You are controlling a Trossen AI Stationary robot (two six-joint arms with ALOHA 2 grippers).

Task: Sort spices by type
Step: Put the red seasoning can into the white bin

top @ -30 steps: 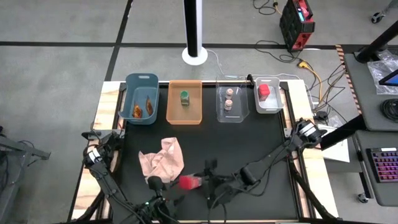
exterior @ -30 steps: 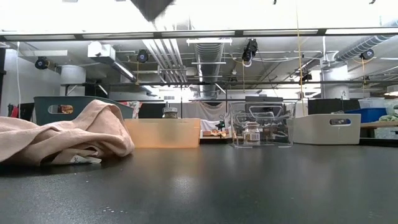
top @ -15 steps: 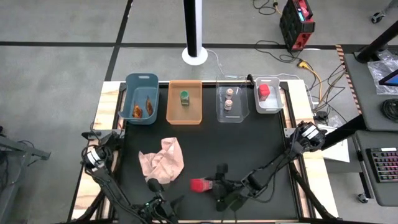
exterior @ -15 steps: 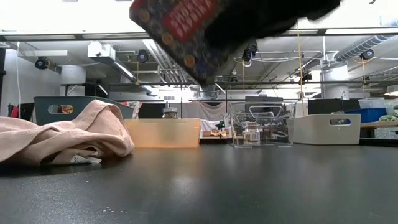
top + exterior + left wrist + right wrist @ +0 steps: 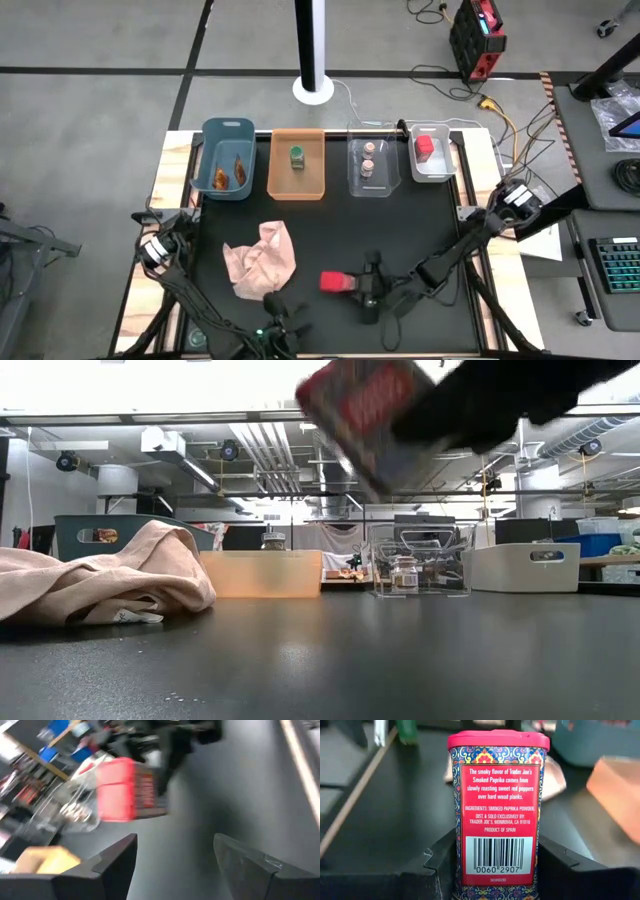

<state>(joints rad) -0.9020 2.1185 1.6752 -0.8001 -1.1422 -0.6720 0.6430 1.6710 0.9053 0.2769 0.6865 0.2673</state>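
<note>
Four bins stand in a row along the far edge of the black table (image 5: 400, 230).

- Blue bin (image 5: 224, 160), far left of the row: holds two orange-brown foil packets (image 5: 231, 174).
- Orange bin (image 5: 297, 164), next along: holds one green-capped jar (image 5: 297, 157).
- Clear bin (image 5: 371, 163), third: holds two tiny tan-lidded jars (image 5: 369, 160), one just behind the other.
- White bin (image 5: 433, 154), far right: holds one red box (image 5: 425, 146).
- Pink cloth (image 5: 262, 258): crumpled on the table's near left part, well apart from the bins.
- Red paprika tin (image 5: 497, 810): clamped between the two fingers of the right gripper (image 5: 362, 287), which grip it low on its sides. It is held off the table, tilted in the low view, over the near middle of the table, to the right of the cloth and apart from it. The right wrist view shows its red lid, patterned border, printed label and barcode.
- Right arm: reaches in from the table's right edge to the near middle.
- Left gripper (image 5: 172, 855): at the near edge of the table, beside the cloth's near corner, fingers spread apart with nothing between them. Its wrist view looks across at the tin and the right gripper holding it.
</note>
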